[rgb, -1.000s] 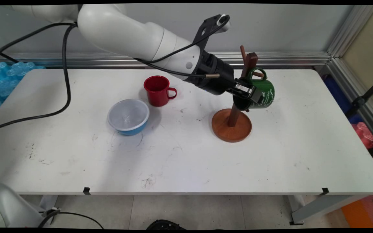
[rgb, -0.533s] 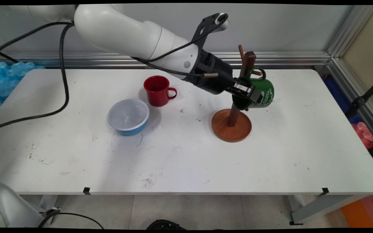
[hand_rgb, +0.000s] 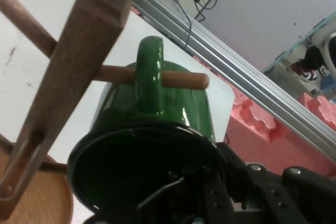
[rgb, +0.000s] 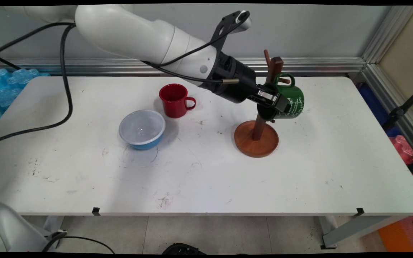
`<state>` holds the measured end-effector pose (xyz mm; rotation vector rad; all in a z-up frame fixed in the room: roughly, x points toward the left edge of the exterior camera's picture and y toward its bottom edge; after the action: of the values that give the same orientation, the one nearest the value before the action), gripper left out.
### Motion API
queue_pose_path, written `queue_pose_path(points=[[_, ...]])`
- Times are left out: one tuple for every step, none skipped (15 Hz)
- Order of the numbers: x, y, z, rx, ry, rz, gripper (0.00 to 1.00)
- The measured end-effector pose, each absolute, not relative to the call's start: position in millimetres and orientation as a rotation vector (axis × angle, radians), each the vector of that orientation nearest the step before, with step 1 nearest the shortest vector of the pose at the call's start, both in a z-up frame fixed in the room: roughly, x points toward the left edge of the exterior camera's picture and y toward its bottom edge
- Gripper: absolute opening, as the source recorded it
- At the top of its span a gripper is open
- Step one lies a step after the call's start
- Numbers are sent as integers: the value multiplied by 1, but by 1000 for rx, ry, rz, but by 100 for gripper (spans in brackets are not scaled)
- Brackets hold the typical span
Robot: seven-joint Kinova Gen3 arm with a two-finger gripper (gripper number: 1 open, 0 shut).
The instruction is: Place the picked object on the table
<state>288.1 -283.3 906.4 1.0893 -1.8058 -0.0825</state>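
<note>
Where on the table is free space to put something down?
Bare: the near half of the table and right of the mug stand. Crowded: around the red mug, blue bowl, and the gripper holding the green mug.

Items counted: two mugs, namely one green mug [rgb: 289, 103] at the gripper [rgb: 274, 104] and one red mug [rgb: 174, 100] well off to its left. One blue bowl [rgb: 142, 129], left of and nearer than the gripper. One wooden mug stand [rgb: 257, 137], directly at the gripper, showing at least two pegs. One white tabletop [rgb: 206, 179] carrying all of these.
</note>
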Motion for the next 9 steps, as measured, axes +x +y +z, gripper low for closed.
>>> queue_pose_path(points=[[288, -283, 907, 1087, -1806, -84, 0], [289, -282, 908, 1083, -1806, -85, 0], [289, -281, 909, 1081, -1806, -86, 0], [289, -280, 910, 1076, -1806, -88, 0], [289, -280, 911, 1073, -1806, -89, 0], [289, -279, 912, 1068, -1806, -91, 0], [289, -277, 914, 1061, -1805, -95, 0], [289, -276, 915, 1055, -1804, -97, 0], [289, -276, 916, 1049, -1804, -99, 0]])
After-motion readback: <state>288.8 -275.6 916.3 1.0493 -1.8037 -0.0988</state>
